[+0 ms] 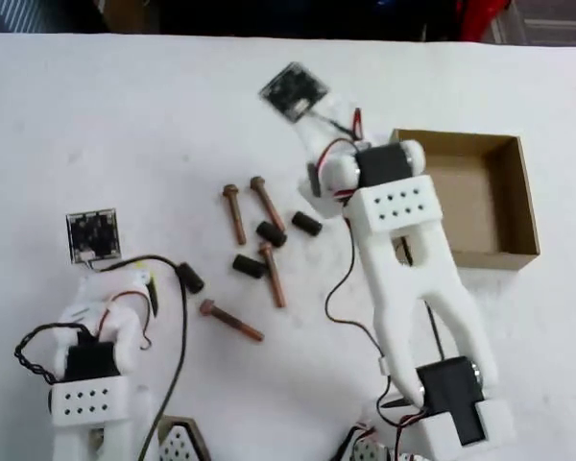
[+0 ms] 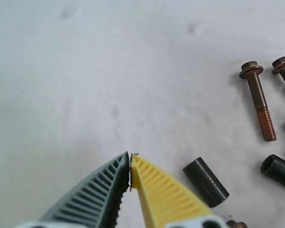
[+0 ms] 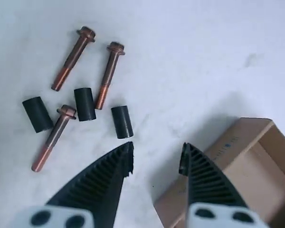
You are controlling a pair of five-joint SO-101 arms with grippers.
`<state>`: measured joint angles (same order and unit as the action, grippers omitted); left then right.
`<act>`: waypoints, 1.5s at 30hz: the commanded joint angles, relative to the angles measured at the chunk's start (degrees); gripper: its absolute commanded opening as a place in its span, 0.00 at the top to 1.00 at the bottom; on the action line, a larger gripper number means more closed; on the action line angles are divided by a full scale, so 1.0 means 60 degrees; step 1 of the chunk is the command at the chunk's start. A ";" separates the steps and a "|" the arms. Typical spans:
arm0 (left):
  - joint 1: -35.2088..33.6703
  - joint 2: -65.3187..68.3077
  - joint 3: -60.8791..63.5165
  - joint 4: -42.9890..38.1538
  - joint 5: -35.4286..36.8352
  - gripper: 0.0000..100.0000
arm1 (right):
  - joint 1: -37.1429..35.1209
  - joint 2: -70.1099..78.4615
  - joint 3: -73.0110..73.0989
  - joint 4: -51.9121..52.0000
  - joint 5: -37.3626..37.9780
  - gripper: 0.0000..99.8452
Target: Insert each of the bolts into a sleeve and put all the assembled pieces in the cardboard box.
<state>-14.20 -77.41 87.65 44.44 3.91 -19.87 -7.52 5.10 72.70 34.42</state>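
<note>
Currently, right pincer (image 3: pixel 156 159): jaws apart, empty. Just ahead of its tips I list one sleeve (image 3: pixel 122 121), smooth, black, cylindrical; I judge it rolls away if a ribbed jaw clips it. Beside: cardboard box (image 3: pixel 223 147), matte, open-topped. Farther: coppery flanged bolts (image 3: pixel 109 73), half-threaded, crowded together, easily scattered. Left pincer (image 2: pixel 129 164): closed, empty.

Right pincer (image 3: pixel 156 159) parted over table; bolts (image 3: pixel 109 73), sleeves (image 3: pixel 122 121), cardboard box (image 3: pixel 247 161) near.

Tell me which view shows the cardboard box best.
The high view: the cardboard box sits open, its rim and floor almost wholly visible. The right wrist view catches one corner; the left wrist view faces bolts and a sleeve.
</note>
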 commanded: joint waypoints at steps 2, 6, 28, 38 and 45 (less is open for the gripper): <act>-0.0081 -0.0154 -0.0117 -0.0044 -0.0088 0.96 | -0.0271 -0.0432 0.1070 -0.1048 0.0791 0.85; -0.0081 -0.0154 -0.0117 -0.0044 -0.0088 0.96 | -0.0564 -0.0388 0.1963 -0.1604 0.1538 0.85; -0.0051 -0.0154 -0.0073 -0.0059 -0.0088 0.96 | -0.0271 0.3612 -0.0689 -0.0549 0.2139 0.85; -0.0037 -0.0154 -0.0073 -0.0059 -0.0088 0.96 | -0.0359 0.4520 -0.0703 -0.0608 0.2139 0.85; -0.0037 -0.0154 -0.0073 -0.0059 -0.0088 0.96 | -0.0330 0.5048 -0.1216 -0.0711 0.2139 0.85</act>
<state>-14.20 -77.41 87.65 44.44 3.91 -21.98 22.64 1.14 68.57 46.81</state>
